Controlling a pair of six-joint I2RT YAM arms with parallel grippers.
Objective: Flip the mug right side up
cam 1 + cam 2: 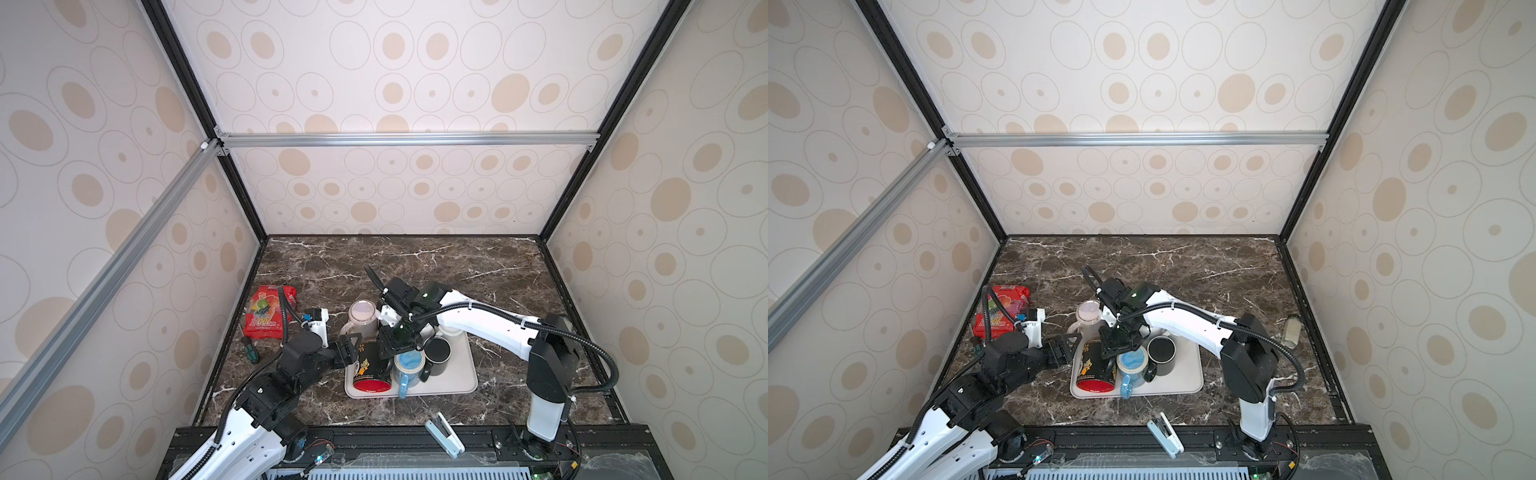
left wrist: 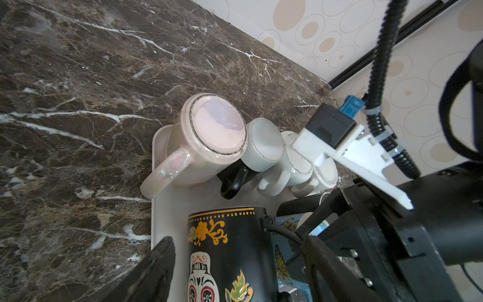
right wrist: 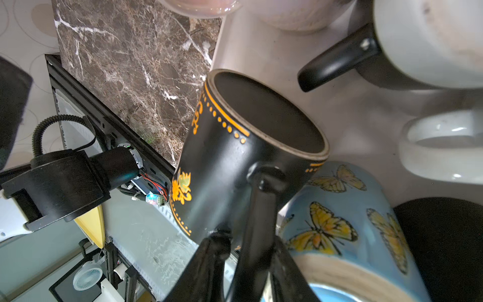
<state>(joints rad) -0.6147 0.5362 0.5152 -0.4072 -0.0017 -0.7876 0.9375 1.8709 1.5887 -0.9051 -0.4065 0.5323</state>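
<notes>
The mug (image 1: 370, 361) (image 1: 1094, 365) is black with a skull and orange flowers and is red inside. It lies tilted on the beige tray (image 1: 461, 376), its red mouth toward the front edge and its base toward the back. My right gripper (image 1: 392, 353) (image 3: 251, 230) is closing around the mug's black handle (image 3: 264, 188); the right wrist view shows the mug's dark base (image 3: 266, 115). My left gripper (image 1: 351, 351) (image 2: 239, 243) stands open with its fingers short of the mug's body (image 2: 230, 248), to its left. A strip of tray shows between one finger and the mug.
On the tray, a pink mug (image 1: 362, 316) (image 2: 209, 141) and white mugs (image 2: 264, 146) stand upside down at the back. A blue butterfly mug (image 1: 409, 365) (image 3: 339, 222) and a black mug (image 1: 437, 353) sit beside the skull mug. A red snack packet (image 1: 270, 311), a screwdriver (image 1: 249, 347) and a stapler (image 1: 444, 434) lie off the tray.
</notes>
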